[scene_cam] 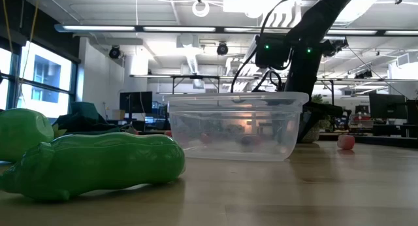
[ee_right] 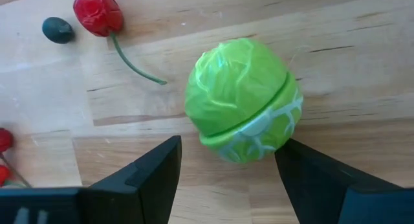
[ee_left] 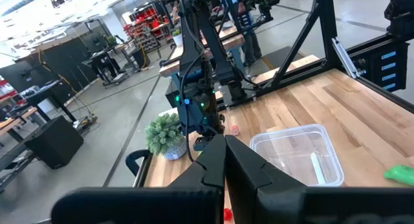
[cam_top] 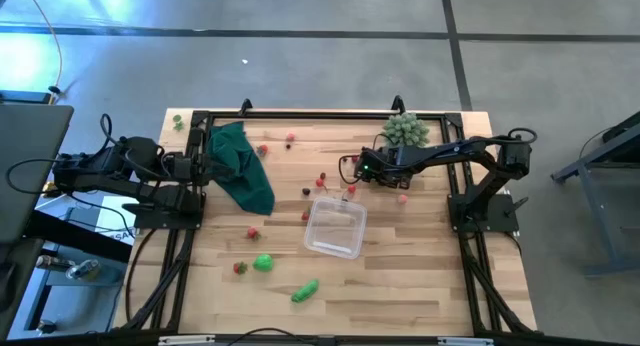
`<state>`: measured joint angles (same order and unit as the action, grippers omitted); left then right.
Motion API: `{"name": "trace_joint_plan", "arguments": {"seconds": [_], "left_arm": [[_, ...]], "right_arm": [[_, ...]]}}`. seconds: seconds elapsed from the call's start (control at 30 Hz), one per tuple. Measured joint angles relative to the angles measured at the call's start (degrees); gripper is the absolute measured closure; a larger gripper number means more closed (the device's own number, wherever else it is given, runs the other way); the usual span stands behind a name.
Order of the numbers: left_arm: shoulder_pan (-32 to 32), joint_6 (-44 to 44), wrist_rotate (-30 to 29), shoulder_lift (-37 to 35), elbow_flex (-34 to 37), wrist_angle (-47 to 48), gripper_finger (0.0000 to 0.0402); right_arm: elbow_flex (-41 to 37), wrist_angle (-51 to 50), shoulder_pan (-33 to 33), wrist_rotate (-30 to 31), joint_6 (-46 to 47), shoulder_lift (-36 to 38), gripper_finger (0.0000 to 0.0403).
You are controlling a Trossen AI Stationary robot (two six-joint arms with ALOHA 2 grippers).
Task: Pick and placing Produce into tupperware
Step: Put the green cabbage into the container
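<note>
The tupperware (cam_top: 335, 227) is a clear, rounded box standing on the table's middle; it also shows in the low view (scene_cam: 235, 125). Small red and dark produce pieces (cam_top: 321, 182) lie scattered around it. A green lettuce-like ball (ee_right: 242, 101) lies on the wood just ahead of my right gripper (ee_right: 229, 146), which is open, with a finger on either side of the ball's near part. A red cherry with a green stem (ee_right: 97, 11) lies beyond it. In the high view my right gripper (cam_top: 352, 171) is just beyond the tupperware's far edge. My left gripper (ee_left: 225, 160) is shut and waits at the table's left edge.
A dark green cloth (cam_top: 240, 166) lies at the far left beside my left arm. A pale spiky plant (cam_top: 405, 129) stands at the far edge behind my right arm. A green pod (cam_top: 305, 290) and a green lump (cam_top: 262, 263) lie toward the near edge.
</note>
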<state>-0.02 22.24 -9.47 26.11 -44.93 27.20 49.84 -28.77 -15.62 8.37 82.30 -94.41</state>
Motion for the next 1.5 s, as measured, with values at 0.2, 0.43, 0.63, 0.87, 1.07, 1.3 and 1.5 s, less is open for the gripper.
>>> {"name": "trace_joint_plan", "arguments": {"seconds": [0.2,0.43,0.63,0.87,1.07,1.3,1.5], "left_arm": [[-0.02,0.0,0.0,0.0,0.0,0.0,0.0401],[0.01,0.0,0.0,0.0,0.0,-0.02,0.0401],[-0.02,0.0,0.0,0.0,0.0,-0.02,0.0401],[-0.01,0.0,0.0,0.0,0.0,-0.02,0.0401],[-0.02,0.0,0.0,0.0,0.0,-0.02,0.0401],[0.0,0.0,-0.02,0.0,0.0,-0.02,0.0401],[-0.02,0.0,-0.02,0.0,0.0,-0.04,0.0401]], "right_arm": [[0.0,-0.01,0.7,1.98,4.55,0.0,0.0164],[0.0,-1.25,1.06,4.62,10.09,0.0,0.0164],[0.0,-0.37,1.01,5.95,18.32,0.0,0.0164],[0.0,2.14,1.01,8.12,19.48,0.0,0.0164],[0.0,2.93,0.99,8.45,19.72,0.0,0.0164],[0.0,4.25,0.99,9.44,22.72,0.0,0.0164],[0.0,4.33,0.98,13.45,25.91,0.0,0.0164]]}}
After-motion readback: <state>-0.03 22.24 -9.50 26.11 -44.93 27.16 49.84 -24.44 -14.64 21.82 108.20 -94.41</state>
